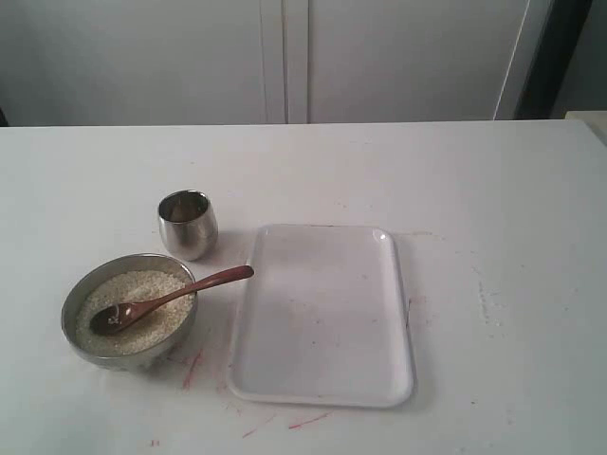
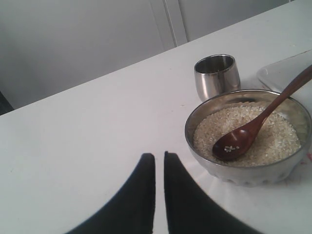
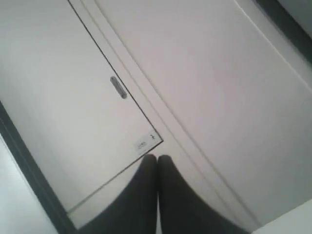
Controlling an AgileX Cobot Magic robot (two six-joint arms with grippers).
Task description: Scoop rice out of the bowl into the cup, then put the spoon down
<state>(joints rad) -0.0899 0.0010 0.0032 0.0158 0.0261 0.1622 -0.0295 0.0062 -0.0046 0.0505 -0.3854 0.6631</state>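
The steel bowl (image 1: 135, 359) of rice (image 1: 144, 283) sits front-left on the table (image 1: 503, 246), the wooden spoon (image 1: 176, 297) lying in the grains, handle overhanging the rim toward the white tray (image 1: 322, 327) just beside. The cup (image 1: 188, 226) stands behind the bowl, wide table beyond. The left gripper (image 2: 159, 156), slightly open and empty, hangs near the bowl; the right gripper (image 3: 157, 158), clenched, faces a cabinet door (image 3: 63, 68).

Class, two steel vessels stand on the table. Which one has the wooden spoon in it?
The wide, shallow bowl filled with rice; the spoon leans on its rim. The smaller cup beside it holds no spoon.
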